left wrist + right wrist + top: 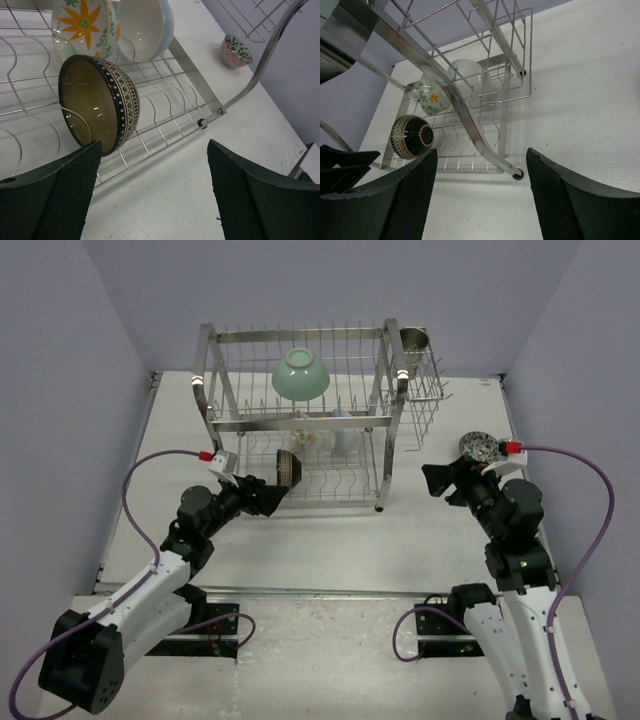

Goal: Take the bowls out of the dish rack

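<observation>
The dish rack (228,400) stands at mid-table. A mint-green bowl (301,374) rests upside down on its upper tier. On the lower tier a dark brown striped bowl (97,102) stands on edge, with a yellow-flowered white bowl (82,25) and a pale bowl (145,27) behind it. My left gripper (274,494) is open just in front of the brown bowl (288,469), and nothing lies between its fingers (65,195). A pinkish patterned bowl (478,448) sits on the table right of the rack. My right gripper (432,480) hangs open near it, facing the rack's foot (518,174).
A steel cup (414,340) stands in the wire side basket (428,390) at the rack's right end. Purple walls close in the table on the left, right and back. Purple cables loop from both wrists.
</observation>
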Available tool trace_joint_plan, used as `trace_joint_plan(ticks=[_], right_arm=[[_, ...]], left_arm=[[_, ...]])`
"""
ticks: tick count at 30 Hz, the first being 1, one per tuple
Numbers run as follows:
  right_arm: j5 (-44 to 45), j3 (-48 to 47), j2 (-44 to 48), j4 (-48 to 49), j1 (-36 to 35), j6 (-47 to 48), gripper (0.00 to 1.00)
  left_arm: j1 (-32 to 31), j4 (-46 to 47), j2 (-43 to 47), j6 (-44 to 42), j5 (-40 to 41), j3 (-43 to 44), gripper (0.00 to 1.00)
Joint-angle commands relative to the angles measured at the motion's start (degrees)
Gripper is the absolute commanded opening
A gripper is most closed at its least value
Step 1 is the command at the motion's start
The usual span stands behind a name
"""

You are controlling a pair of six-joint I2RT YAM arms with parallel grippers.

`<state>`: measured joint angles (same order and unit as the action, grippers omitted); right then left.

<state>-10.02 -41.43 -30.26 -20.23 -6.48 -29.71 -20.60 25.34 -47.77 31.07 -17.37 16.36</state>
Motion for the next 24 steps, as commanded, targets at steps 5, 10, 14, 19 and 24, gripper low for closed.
trace_joint_plan(ticks=[5,10,14,19,24], right_arm=[[-0.8,-0.3,0.9,-1.1,-0.5,1.2,0.73],[-1.0,-0.1,1.2,-1.2,-0.5,1.4,0.73],[-1.2,-0.1,1.3,-1.3,-0.6,1.6,0.73],[-1.4,-0.1,1.5,-1.4,-0.6,1.7,0.73],[-1.4,0.3,1.9,-1.6,-0.8,1.9,0.73]], left_arm=[[-2.9,9.9,-7.0,0.2,2.4,-0.8,0.86],[-3.9,13.1,-10.3,-0.1,3.4,-0.4,0.86],[-4.7,14.5,-13.4,-0.5,4.3,0.2,0.86],[-5.4,17.5,-16.6,-0.7,5.1,0.6,0.86],[-5.9,19.7,-19.9,-0.8,5.6,1.4,0.86]])
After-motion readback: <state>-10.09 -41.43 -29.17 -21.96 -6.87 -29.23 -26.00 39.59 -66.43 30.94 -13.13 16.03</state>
